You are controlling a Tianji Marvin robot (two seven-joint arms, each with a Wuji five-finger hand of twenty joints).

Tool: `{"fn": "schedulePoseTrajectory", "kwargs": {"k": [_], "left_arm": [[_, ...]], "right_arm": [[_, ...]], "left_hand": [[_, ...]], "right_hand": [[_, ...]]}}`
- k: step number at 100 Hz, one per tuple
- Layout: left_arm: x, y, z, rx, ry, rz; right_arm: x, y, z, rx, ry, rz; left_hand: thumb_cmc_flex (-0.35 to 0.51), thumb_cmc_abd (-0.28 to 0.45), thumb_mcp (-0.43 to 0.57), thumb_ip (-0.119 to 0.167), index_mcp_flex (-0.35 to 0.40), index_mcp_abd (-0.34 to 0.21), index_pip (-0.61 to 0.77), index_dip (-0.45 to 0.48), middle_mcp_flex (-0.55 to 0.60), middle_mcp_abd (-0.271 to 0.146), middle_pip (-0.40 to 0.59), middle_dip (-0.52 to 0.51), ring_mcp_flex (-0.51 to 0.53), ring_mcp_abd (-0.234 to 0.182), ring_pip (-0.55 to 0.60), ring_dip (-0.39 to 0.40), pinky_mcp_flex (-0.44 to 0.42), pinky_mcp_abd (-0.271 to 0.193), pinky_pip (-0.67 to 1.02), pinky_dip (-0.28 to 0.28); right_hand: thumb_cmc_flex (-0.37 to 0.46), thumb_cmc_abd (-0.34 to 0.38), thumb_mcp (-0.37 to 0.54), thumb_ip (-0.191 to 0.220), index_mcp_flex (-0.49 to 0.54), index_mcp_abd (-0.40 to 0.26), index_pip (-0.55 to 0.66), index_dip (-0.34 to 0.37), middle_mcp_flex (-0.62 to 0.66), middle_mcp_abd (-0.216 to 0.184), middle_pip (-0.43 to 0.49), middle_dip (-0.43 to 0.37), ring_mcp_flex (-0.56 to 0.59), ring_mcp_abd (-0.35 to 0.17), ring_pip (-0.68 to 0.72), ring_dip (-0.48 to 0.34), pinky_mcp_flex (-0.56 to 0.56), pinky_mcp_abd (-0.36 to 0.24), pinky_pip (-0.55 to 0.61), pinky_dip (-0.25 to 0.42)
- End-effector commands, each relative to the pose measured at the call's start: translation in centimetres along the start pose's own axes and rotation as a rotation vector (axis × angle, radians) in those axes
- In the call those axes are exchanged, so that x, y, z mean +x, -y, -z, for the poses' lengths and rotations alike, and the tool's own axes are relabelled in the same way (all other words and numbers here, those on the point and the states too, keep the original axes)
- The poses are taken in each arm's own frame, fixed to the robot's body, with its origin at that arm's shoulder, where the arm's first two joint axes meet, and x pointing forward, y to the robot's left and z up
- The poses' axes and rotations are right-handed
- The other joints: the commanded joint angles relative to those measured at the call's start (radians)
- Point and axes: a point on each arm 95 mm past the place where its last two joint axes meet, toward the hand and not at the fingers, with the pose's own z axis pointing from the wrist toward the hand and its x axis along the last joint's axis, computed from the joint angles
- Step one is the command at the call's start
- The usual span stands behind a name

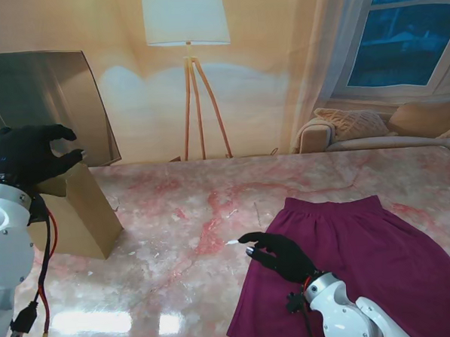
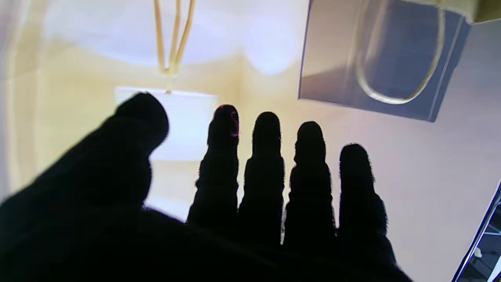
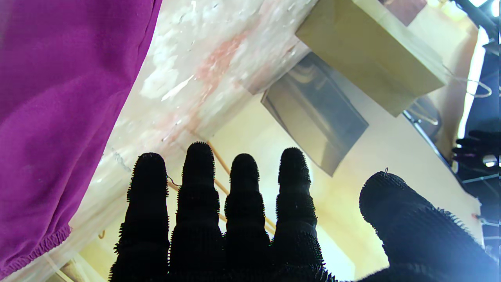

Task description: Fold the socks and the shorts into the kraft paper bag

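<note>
Open black-gloved left hand [image 1: 28, 155] hovers over brown kraft paper bag [image 1: 80, 214], interior hidden; open right hand [image 1: 278, 255] above magenta shorts [image 1: 366, 270], cropped.

One kraft paper bag [image 1: 80, 214], one pair of shorts [image 1: 366, 270] (magenta), two hands.

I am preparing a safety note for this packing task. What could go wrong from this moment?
1. The kraft paper bag stands upright, with the left robot hand at its top edge; a push could tip it.
2. The shorts lie flat and unfolded, while the right robot hand is open over their edge; a grasp may bunch the fabric.
3. No socks are visible.
</note>
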Motion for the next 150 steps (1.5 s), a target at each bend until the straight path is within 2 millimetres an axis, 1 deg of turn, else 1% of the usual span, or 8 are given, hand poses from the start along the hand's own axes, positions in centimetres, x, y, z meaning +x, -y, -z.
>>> {"fn": "schedulePoseTrajectory", "kwargs": {"k": [1,16,46,78,93,107,126,150], "left_arm": [[1.3,-0.2,0.9,0.01,-0.034,0.005],[3.2,-1.3,2.3,0.022,-0.09,0.065],[6.4,-6.3,5.9,-0.034,-0.157,0.238],[9.1,-14.1,9.4,-0.175,-0.277,0.461],[9.2,-18.1,10.2,-0.28,-0.298,0.576],[8.9,-20.8,10.6,-0.337,-0.313,0.614],[8.2,-22.5,10.9,-0.367,-0.296,0.614],[7.6,-23.6,11.0,-0.374,-0.277,0.621]], "right_arm": [[0.5,-0.2,0.2,0.003,-0.007,0.01],[0.9,-1.2,0.5,-0.001,-0.002,0.043],[0.7,-3.3,1.8,0.016,0.047,0.122],[0.3,-3.6,2.4,0.024,0.077,0.131],[-0.1,-3.7,2.3,0.03,0.098,0.133],[-0.4,-4.4,2.1,0.049,0.136,0.145],[-0.7,-5.8,1.0,0.041,0.214,0.187],[-2.0,-6.5,-1.7,0.052,0.313,0.243]], "left_hand": [[-0.025,0.029,-0.017,0.043,0.012,0.019,-0.024,-0.013,-0.029,0.029,-0.018,-0.01,-0.033,0.007,-0.021,-0.012,-0.01,-0.019,-0.007,-0.012],[-0.027,0.056,-0.026,0.052,0.007,0.025,-0.042,-0.019,-0.034,0.031,-0.022,-0.012,-0.037,0.006,-0.023,-0.016,-0.007,-0.027,-0.007,-0.017],[-0.038,0.108,-0.091,0.061,-0.021,0.046,-0.097,-0.037,-0.094,0.041,-0.051,-0.033,-0.085,0.006,-0.053,-0.044,-0.026,-0.052,-0.048,-0.047],[-0.037,0.298,-0.341,0.097,-0.098,0.079,-0.205,-0.078,-0.224,0.042,-0.087,-0.072,-0.19,0.015,-0.098,-0.1,-0.05,-0.048,-0.121,-0.085],[-0.031,0.394,-0.391,0.108,-0.13,0.102,-0.247,-0.107,-0.284,0.035,-0.099,-0.086,-0.263,-0.008,-0.119,-0.124,-0.099,-0.082,-0.179,-0.111],[-0.033,0.41,-0.414,0.112,-0.148,0.101,-0.255,-0.113,-0.315,0.025,-0.104,-0.091,-0.302,-0.033,-0.129,-0.132,-0.133,-0.095,-0.201,-0.12],[-0.023,0.404,-0.419,0.119,-0.144,0.095,-0.247,-0.111,-0.32,0.023,-0.097,-0.09,-0.308,-0.043,-0.126,-0.133,-0.142,-0.087,-0.209,-0.124],[-0.016,0.398,-0.418,0.123,-0.131,0.092,-0.232,-0.103,-0.319,0.025,-0.092,-0.089,-0.306,-0.046,-0.123,-0.132,-0.144,-0.076,-0.207,-0.122]], "right_hand": [[0.013,0.015,-0.031,-0.04,-0.018,-0.033,0.005,0.006,0.015,-0.001,0.01,0.01,0.011,0.005,0.019,0.022,0.003,-0.002,0.025,0.036],[0.012,0.018,-0.031,-0.041,-0.01,-0.025,0.008,0.007,0.018,0.001,0.011,0.01,0.011,0.013,0.02,0.022,0.005,-0.009,0.024,0.035],[0.015,0.02,-0.037,-0.041,-0.009,-0.023,0.006,0.006,0.018,0.001,0.01,0.01,0.007,0.011,0.019,0.021,0.002,-0.013,0.016,0.029],[0.015,0.021,-0.04,-0.041,-0.011,-0.022,0.006,0.006,0.015,0.0,0.009,0.009,0.006,0.009,0.018,0.02,0.001,-0.012,0.016,0.029],[0.016,0.02,-0.039,-0.041,-0.005,-0.019,0.007,0.007,0.021,0.003,0.011,0.01,-0.003,0.003,0.013,0.017,-0.001,-0.027,0.011,0.026],[0.018,0.022,-0.038,-0.042,0.001,-0.014,0.007,0.006,0.027,0.011,0.014,0.011,-0.025,-0.016,-0.006,-0.001,-0.01,-0.06,-0.021,0.005],[0.014,0.009,0.003,-0.042,0.057,0.079,-0.001,-0.011,0.08,0.052,0.012,0.008,-0.018,-0.026,-0.013,-0.038,0.006,-0.111,-0.054,-0.048],[-0.012,0.002,0.048,-0.044,0.045,0.147,-0.036,-0.04,0.083,0.098,-0.045,-0.019,-0.035,-0.004,-0.018,-0.067,-0.01,-0.098,-0.043,-0.084]]}}
